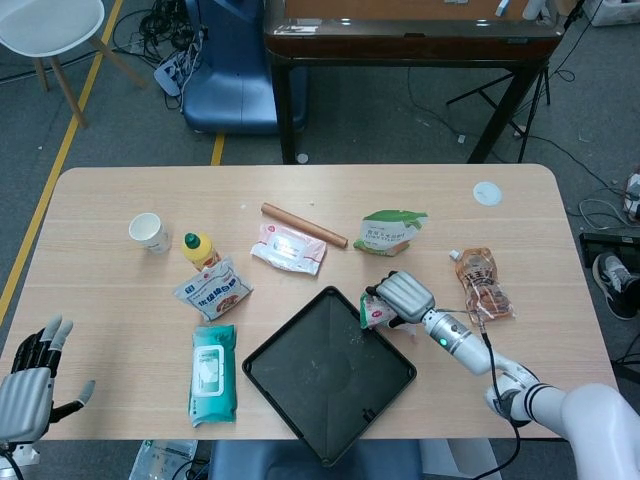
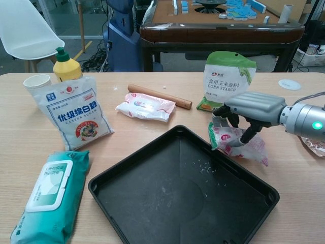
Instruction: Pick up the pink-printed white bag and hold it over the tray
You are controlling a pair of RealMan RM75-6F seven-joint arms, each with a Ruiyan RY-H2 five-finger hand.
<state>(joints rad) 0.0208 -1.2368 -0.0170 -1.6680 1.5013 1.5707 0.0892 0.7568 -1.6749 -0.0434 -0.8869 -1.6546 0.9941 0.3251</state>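
Beside the tray's right-hand corner, the right hand point(image 2: 251, 109) has its fingers curled down over the pink-printed white bag point(image 2: 237, 143), grasping its upper part; the bag is bunched and tilted up at its green-edged end, which stands just at the black tray point(image 2: 127, 168) rim, while its far end looks to be resting on the table point(image 2: 152, 127); whether the thumb is fully under the bag cannot be told from either view.

Near the table's front left corner the left hand point(image 1: 30, 385) hangs with fingers spread and released, holding nothing.

By judgement, the grasp is made but the lift has barely begun, and the risks lie there; the bag is soft and loosely filled, so its contents could slump to the lower end and pull the film out of the fingers as it rises; a hold on the top edge alone may let it slip or swing; dragging it sideways rather than up could catch the tray rim and shove the tray; the corn starch bag point(image 2: 228, 79), standing just behind the hand, could be knocked over by a wide wrist swing.
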